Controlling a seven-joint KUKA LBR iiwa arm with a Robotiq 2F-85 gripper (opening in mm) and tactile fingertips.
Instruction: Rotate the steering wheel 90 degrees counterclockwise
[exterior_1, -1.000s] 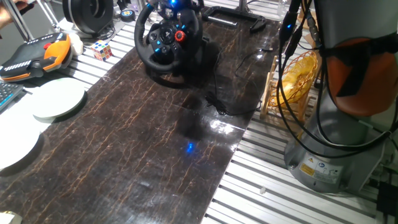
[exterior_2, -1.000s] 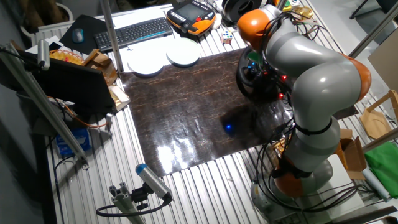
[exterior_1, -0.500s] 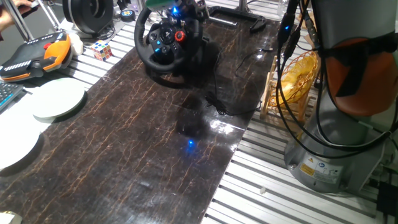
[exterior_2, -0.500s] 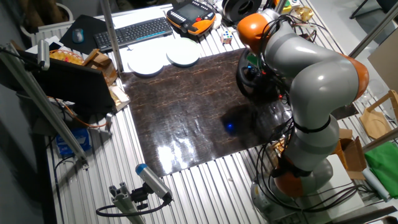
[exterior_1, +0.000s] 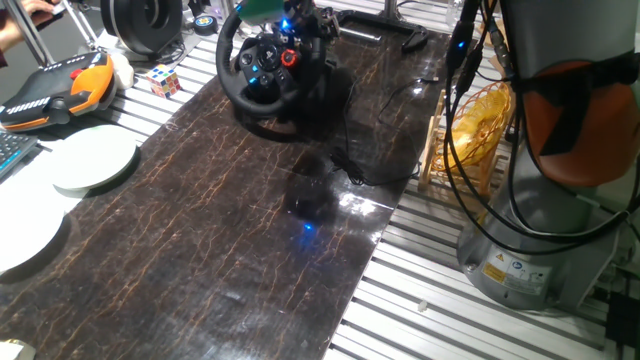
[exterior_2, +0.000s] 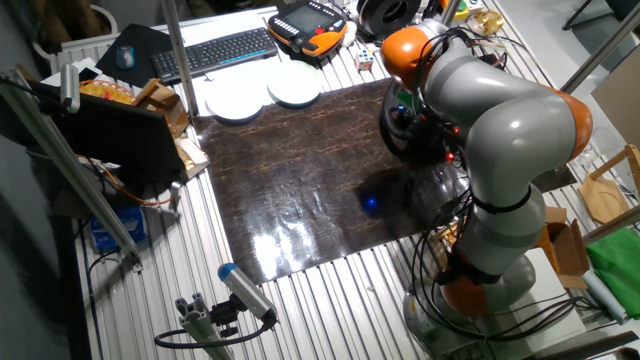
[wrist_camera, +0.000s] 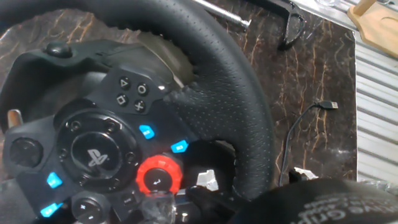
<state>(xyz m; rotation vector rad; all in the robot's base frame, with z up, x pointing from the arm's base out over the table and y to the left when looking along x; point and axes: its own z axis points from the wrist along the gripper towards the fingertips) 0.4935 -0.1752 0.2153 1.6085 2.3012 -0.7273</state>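
Steering wheel (exterior_1: 268, 62): upright on black base, far end of dark marbled tabletop (exterior_1: 230, 230). Gripper (exterior_1: 300, 15) at wheel's top rim; fingers' state cannot tell. Two white plates (exterior_1: 92, 160) empty, well apart.

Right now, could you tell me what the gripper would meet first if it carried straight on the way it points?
Most likely the steering wheel: its leather rim and button hub fill the hand view just ahead. The jaws themselves are not visible, so the depth is uncertain.
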